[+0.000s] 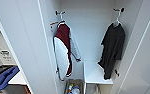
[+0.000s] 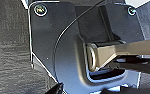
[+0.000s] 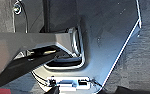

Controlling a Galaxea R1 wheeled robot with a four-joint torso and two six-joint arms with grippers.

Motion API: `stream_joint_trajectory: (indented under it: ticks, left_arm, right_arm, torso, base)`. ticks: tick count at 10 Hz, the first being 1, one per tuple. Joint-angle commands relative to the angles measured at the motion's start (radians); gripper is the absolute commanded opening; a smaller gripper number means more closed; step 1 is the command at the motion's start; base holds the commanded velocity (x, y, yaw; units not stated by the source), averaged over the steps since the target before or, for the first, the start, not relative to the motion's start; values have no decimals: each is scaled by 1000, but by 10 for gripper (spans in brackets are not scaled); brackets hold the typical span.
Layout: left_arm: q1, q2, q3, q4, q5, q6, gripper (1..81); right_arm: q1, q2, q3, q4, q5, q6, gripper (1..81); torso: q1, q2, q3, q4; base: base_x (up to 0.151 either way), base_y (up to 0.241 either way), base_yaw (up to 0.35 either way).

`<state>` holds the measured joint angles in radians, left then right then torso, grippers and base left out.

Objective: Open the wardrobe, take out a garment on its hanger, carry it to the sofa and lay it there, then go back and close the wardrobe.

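The white wardrobe (image 1: 91, 30) stands open in the head view, its left door (image 1: 26, 45) swung out to the left and its right door (image 1: 143, 57) to the right. Inside on the right, the black garment (image 1: 112, 50) hangs from a pale hanger (image 1: 117, 21) on a wall hook (image 1: 119, 10). Its hem falls over a white shelf (image 1: 96, 75).
A maroon jacket with white sleeves (image 1: 63, 50) hangs on the wardrobe's left wall from an orange-brown hanger (image 1: 54, 23). A basket of small items (image 1: 74, 88) sits on the wardrobe floor. At lower left a blue cloth (image 1: 3, 77) lies on a white surface. Dark carpet (image 2: 8, 50) lies under the arms.
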<state>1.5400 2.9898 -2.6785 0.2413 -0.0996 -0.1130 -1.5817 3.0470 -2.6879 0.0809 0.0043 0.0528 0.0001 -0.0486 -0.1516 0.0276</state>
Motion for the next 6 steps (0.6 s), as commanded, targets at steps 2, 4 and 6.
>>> stream_joint_trajectory:
  ticks: [2,4,6]
  left_arm:
    - [-34,-1,3,7,52,-1,811]
    - [-34,-1,3,7,52,-1,811]
    - [-34,0,5,7,52,-1,811]
  right_arm:
    - [31,8,2,-4,-66,-4,811]
    - [33,12,2,-21,-66,-1,811]
    - [33,12,2,-21,-66,-2,811]
  torso:
    - [0,0,0,0]
    - [0,0,0,0]
    - [0,0,0,0]
  base:
    - [80,0,0]
    - [80,0,0]
    - [84,0,0]
